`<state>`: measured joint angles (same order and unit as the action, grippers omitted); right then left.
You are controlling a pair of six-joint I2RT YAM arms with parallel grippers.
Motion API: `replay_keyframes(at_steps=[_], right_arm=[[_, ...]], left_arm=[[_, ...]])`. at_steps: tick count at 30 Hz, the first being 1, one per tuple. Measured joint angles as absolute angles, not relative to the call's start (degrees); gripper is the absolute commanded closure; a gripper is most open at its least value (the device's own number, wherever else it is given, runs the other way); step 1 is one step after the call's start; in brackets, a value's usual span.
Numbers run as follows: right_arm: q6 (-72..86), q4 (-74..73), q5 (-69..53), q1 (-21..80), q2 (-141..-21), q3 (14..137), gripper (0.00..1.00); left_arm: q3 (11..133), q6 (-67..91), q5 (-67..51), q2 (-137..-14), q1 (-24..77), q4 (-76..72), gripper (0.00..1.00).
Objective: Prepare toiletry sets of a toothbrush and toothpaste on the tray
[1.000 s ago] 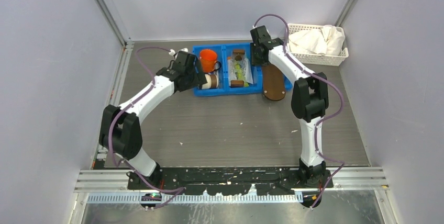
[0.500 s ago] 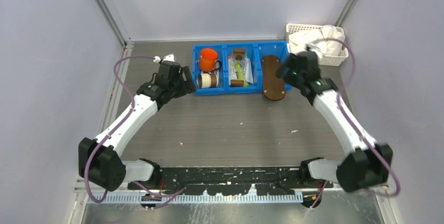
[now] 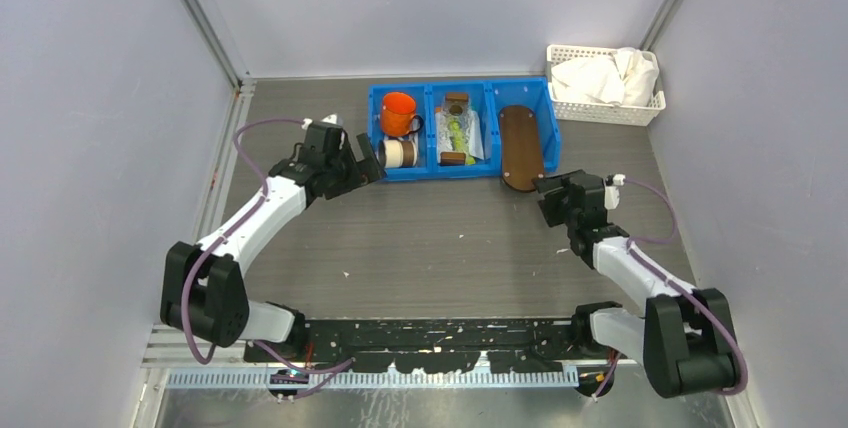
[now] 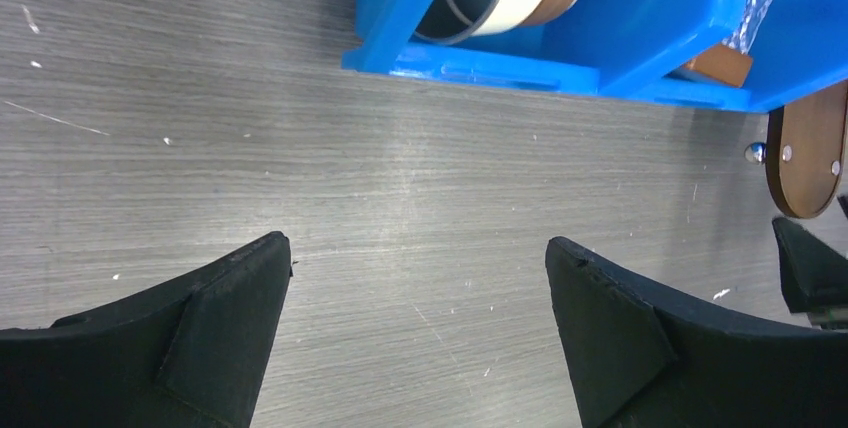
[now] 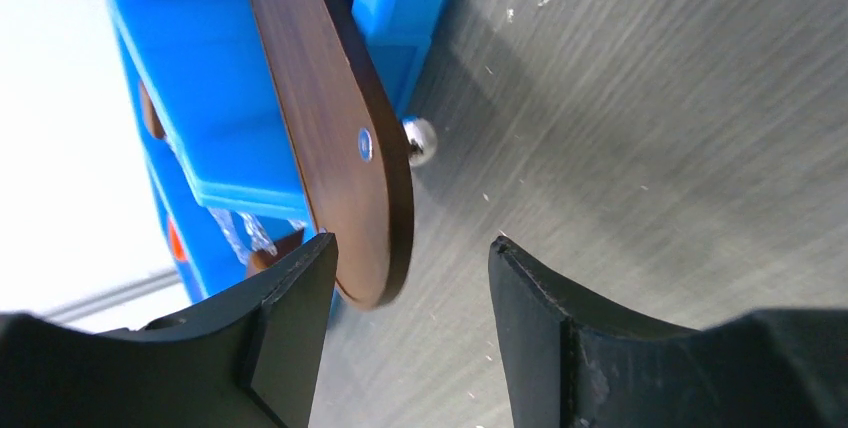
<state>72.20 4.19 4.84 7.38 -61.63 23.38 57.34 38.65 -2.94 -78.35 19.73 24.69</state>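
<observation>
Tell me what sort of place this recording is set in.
Probably a lab test cell, not a real bathroom: bare grey walls with metal frame posts, a left arm and right arm bolted at the table edge, and a stocked blue bin.

Twin tabletop robots: the left arm point(image 3: 258, 220) and right arm point(image 3: 628, 264) pair glossy white link shells with bulky matte-black joint housings. A thin purple cable point(image 3: 262, 122) runs outside the left arm's casing, and a matching purple cable point(image 3: 672, 220) outside the right's. The left gripper point(image 4: 418, 333) and right gripper point(image 5: 408, 333) are all black, with blunt, wedge-shaped matte fingers.
</observation>
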Motion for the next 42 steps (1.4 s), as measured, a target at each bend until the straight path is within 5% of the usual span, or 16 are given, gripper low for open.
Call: replay_keyframes(at_steps=[9,17,23,29,42], right_arm=[[83.3,31.6,4.3,7.4,-79.7,21.8,0.51],[88.1,42.9,4.9,10.1,-87.7,21.6,0.52],[87.9,43.4,6.6,12.9,-86.8,21.7,0.75],[86.3,39.3,9.0,14.2,-81.9,24.2,0.99],[64.8,-4.3,6.6,14.5,-54.5,37.2,0.99]], left_arm=[[54.9,38.7,-4.5,-74.5,19.6,23.5,0.01],[52.6,38.7,-4.6,-73.9,19.6,22.5,0.01],[51.4,38.7,-4.6,-73.9,19.6,22.5,0.01],[50.9,38.8,-4.6,-73.9,19.6,22.1,0.01],[49.8,38.4,-4.8,-73.6,19.6,21.7,0.02]])
